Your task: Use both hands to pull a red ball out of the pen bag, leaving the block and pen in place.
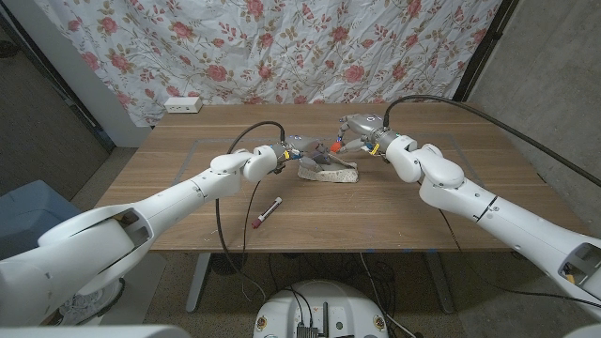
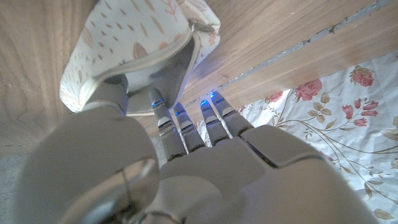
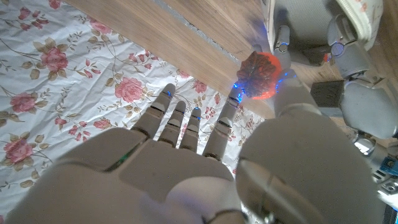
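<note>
A pale patterned pen bag (image 1: 329,172) lies on the wooden table (image 1: 394,216) at the middle, zipper open (image 2: 186,53). My left hand (image 1: 285,156) is at the bag's left end; its thumb (image 2: 113,93) presses the open edge of the bag (image 2: 134,40), the other fingers stretched alongside. Just above the bag, my right hand (image 1: 358,141) pinches the red ball (image 1: 335,148) between thumb and a finger. In the right wrist view the ball (image 3: 262,75) is clear of the bag (image 3: 364,14), with my left hand (image 3: 348,68) beside it. The bag's inside is hidden.
A pen with a red cap (image 1: 266,213) lies on the table in front of the bag, towards the left. A white power strip (image 1: 183,105) sits at the back left corner. A floral curtain (image 1: 282,47) hangs behind the table.
</note>
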`<state>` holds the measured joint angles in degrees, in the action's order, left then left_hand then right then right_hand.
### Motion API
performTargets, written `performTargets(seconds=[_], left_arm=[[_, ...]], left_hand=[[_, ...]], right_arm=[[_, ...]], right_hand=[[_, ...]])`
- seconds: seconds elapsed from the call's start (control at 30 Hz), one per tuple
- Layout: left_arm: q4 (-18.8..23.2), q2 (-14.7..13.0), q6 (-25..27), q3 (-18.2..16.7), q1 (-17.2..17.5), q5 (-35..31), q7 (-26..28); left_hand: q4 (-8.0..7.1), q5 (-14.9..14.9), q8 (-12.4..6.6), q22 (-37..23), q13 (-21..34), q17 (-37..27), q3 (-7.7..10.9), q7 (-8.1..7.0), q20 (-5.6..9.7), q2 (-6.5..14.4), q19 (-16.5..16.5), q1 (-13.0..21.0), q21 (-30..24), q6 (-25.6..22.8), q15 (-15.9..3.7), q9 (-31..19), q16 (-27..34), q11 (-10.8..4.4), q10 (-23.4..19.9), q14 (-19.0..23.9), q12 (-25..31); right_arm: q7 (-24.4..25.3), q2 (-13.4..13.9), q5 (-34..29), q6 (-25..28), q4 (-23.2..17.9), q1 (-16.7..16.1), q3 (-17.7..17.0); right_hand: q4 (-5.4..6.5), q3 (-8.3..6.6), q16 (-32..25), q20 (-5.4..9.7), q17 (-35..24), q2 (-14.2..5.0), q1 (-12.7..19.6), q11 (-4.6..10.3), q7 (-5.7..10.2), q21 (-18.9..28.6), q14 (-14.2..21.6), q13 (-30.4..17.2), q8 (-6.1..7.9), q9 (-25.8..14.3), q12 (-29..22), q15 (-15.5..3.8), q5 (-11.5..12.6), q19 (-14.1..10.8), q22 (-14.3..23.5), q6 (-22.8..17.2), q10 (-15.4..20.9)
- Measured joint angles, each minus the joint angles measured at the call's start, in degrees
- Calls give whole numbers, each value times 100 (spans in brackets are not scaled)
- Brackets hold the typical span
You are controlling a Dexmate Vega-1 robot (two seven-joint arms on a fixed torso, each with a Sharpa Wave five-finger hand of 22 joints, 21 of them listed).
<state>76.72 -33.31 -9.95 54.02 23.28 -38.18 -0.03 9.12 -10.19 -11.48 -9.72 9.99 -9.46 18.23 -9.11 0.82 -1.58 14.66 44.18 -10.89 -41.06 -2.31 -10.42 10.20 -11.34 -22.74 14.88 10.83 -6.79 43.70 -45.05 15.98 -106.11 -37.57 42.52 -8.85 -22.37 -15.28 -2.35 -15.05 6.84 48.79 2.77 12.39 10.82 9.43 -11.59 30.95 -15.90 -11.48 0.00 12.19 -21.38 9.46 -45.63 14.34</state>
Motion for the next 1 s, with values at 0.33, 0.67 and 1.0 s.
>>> performTargets(seconds=[0.33, 0.67, 1.0], left_arm=[[262, -72, 133, -92, 90, -21, -42], [603, -191, 314, -227, 226, -35, -92], [923, -302, 434, -410, 420, 63, -50]], left_hand=[[22, 0, 0, 0, 0, 14, 70, -7, 21, 121, 84, 98, 0, -116, -4, 0, 0, -5, -105, 100, 4], [22, 0, 0, 0, 0, 13, 117, 32, -9, 213, 176, 191, -43, -91, 5, 0, 0, 19, -142, 214, 4], [22, 0, 27, 0, 0, 12, 117, 40, -10, 259, 258, 190, -43, -100, -4, 0, 0, 40, -223, 285, 4]], right_arm=[[16, 44, 9, 199, -58, -37, -98], [12, 92, 15, 469, -96, -80, -169], [28, 182, 47, 644, -101, -123, -243]], right_hand=[[24, 24, 0, -33, 0, 0, 0, -1, 0, 0, -23, 0, 22, 2, 0, -22, 0, 34, 0, 0, 1], [23, 23, 0, -33, 1, 0, 0, -1, 0, 0, -22, 0, 22, 7, 0, -21, 24, 33, 0, 0, 0], [47, 47, 0, -54, -27, -45, -46, 20, 0, 0, -21, 0, 21, 8, 0, -21, 34, 55, 0, 1, 62]])
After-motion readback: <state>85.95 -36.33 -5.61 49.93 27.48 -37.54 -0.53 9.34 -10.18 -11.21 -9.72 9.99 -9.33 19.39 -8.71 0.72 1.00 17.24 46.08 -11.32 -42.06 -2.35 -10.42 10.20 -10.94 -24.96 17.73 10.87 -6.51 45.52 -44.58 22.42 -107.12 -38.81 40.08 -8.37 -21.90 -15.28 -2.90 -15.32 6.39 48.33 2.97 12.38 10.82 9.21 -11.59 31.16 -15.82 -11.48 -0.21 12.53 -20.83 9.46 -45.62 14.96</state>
